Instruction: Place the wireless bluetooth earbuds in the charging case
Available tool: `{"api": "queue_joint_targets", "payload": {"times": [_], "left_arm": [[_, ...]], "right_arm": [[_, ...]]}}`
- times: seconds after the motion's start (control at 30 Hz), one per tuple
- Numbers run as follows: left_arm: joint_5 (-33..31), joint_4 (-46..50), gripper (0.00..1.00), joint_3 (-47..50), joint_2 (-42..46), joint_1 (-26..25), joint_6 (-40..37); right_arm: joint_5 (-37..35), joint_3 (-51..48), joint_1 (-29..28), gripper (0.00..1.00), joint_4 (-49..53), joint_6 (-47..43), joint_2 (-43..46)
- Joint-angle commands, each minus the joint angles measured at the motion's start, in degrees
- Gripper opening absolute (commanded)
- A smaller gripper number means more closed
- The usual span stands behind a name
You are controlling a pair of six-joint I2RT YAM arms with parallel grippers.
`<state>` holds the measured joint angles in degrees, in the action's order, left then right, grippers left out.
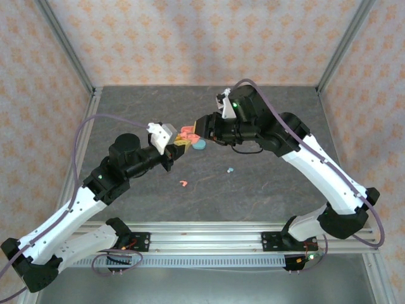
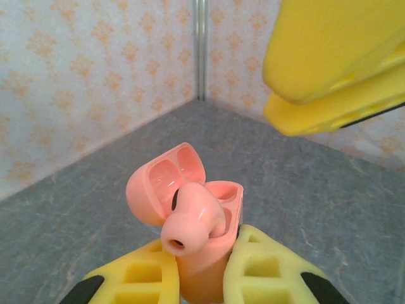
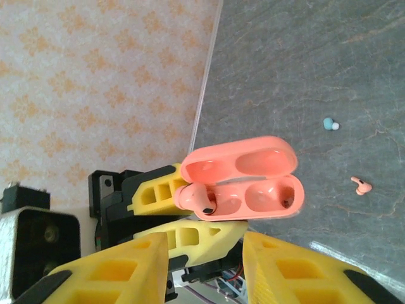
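Note:
My left gripper (image 2: 204, 256) is shut on the lower body of a salmon-pink charging case (image 2: 202, 266), held above the table with its lid open. One pink earbud (image 2: 190, 221) sits in the case's near slot with its head sticking out; the other slot (image 3: 269, 196) is bare. My right gripper (image 3: 205, 246) hovers just off the case (image 3: 253, 180), open, with nothing between its fingers. From above, both grippers (image 1: 177, 147) (image 1: 199, 130) meet at the case (image 1: 186, 135). A second pink earbud (image 1: 183, 183) and a teal earbud (image 1: 230, 171) lie loose on the table.
A light teal case (image 1: 199, 145) rests on the grey tabletop just under the two grippers. Patterned walls and metal frame posts (image 1: 69, 50) close in the back and sides. The loose earbuds lie on open table nearer the arm bases.

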<state>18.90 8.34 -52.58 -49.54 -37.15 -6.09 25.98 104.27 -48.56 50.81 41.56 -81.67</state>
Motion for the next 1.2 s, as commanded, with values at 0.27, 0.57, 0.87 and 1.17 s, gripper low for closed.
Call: {"api": "queue_joint_targets", "payload": {"times": [0.27,0.57,0.87,1.17], "left_arm": [[-5.27,-7.20,0.00,1.77,-2.29,-0.65,-3.23],[-4.89,-7.80,0.00,2.26,-3.24,-0.65,-4.50],[-3.71,-7.94,0.00,2.15,-4.34,-0.64,-5.62],[-2.95,-6.63,0.00,1.46,-5.02,-0.65,-6.99]], "right_arm": [[-3.15,13.30,-1.26,0.37,11.24,3.19,-9.29],[-4.15,24.68,-1.35,0.41,22.46,1.27,-17.34],[-4.72,32.76,-1.36,0.43,28.39,0.15,-23.16],[-4.20,33.18,-1.36,0.44,28.87,-0.19,-25.07]]}}
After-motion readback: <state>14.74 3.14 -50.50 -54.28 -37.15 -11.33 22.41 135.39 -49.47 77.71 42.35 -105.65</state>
